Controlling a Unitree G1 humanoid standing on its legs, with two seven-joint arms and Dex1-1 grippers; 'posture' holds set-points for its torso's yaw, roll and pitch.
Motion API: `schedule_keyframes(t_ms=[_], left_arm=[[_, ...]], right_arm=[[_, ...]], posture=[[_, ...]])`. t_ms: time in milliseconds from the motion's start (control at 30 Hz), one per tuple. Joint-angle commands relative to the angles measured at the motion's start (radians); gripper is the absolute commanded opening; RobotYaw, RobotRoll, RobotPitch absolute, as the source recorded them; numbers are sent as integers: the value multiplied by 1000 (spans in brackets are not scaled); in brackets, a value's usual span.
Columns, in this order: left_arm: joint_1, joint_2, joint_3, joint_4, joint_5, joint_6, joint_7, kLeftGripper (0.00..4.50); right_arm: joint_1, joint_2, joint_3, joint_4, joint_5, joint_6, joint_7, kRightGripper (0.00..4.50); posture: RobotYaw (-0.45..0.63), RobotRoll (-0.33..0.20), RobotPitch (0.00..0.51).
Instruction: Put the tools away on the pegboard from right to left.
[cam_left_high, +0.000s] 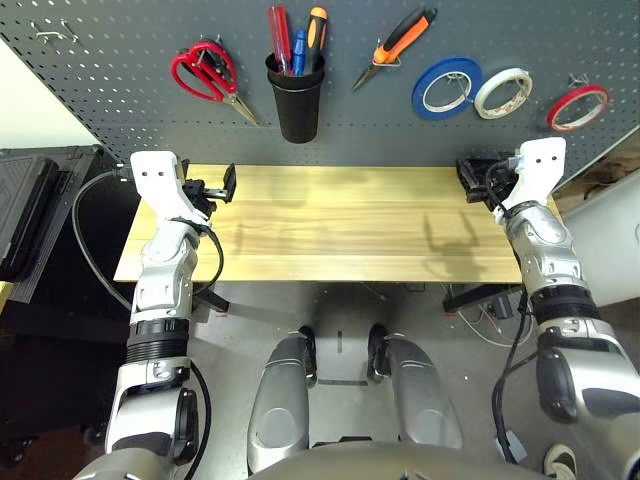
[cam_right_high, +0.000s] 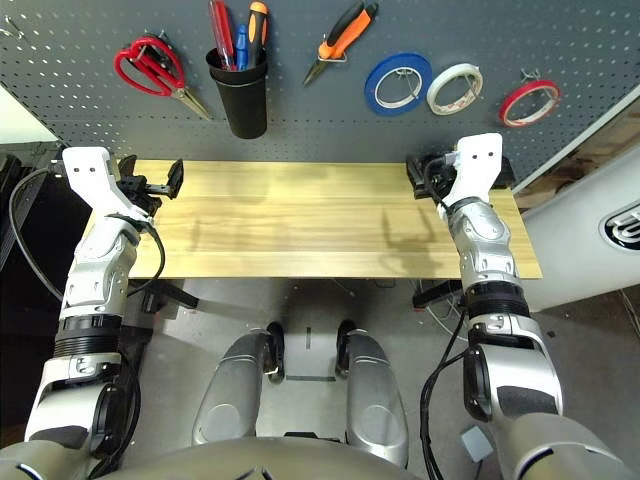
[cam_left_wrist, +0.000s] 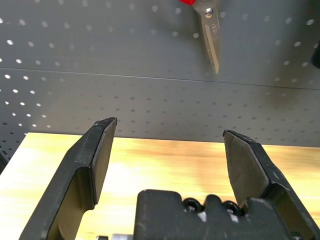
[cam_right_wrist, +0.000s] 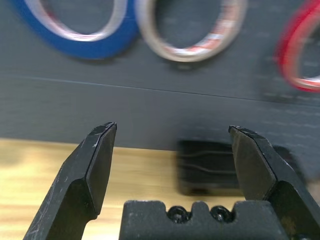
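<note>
"Tools, all four of them, hang or stand on the pegboard (cam_left_high: 370, 140), above our two grippers. What do our hands hold?"

"Nothing. Our left gripper (cam_left_wrist: 170, 126) stands wide and empty over the table (cam_left_high: 330, 220), and our right gripper (cam_right_wrist: 174, 127) is spread just as wide, with nothing between its fingers."

"So where is each piece from there?"

"Up and to the right of our right gripper, the red tape ring (cam_right_wrist: 289, 50); up and to its left, the pliers (cam_left_high: 402, 38). Up and to the right of our left gripper, the red-handled screwdriver (cam_left_high: 280, 38) stands in the black cup (cam_left_high: 298, 105). Above that same gripper hang the scissors (cam_left_high: 232, 97)."

"We judge the putting away finished. If one needs reseating, how do we grip it?"

"Tape: light, firm, pinched across its band. Pliers: heavier, so we take both handles together, near the joint. Screwdriver: stiff and perhaps slippery, held round the handle. Scissors: rigid but liable to swing open, so we close on the handles near the pivot, clear of the blades."

"Otherwise, we leave them alone and draw back."
</note>
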Motion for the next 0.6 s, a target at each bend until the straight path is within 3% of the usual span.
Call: schedule_keyframes(t_ms=[33,333,600], left_arm=[[17,-5,24,68,1,-40,22,4443],[-75,7,39,261,15,-180,54,4443],[-126,17,43,335,14,-229,80,4443]], right_arm=[[-5,-7,-27,57,-15,-41,-73,4500],[-14,-37,-18,130,4,-53,28,4500],[-3,-31,-10,127,-3,-48,59,4500]], posture=[[-53,0,193],[-58,0,199],[-63,0,198]])
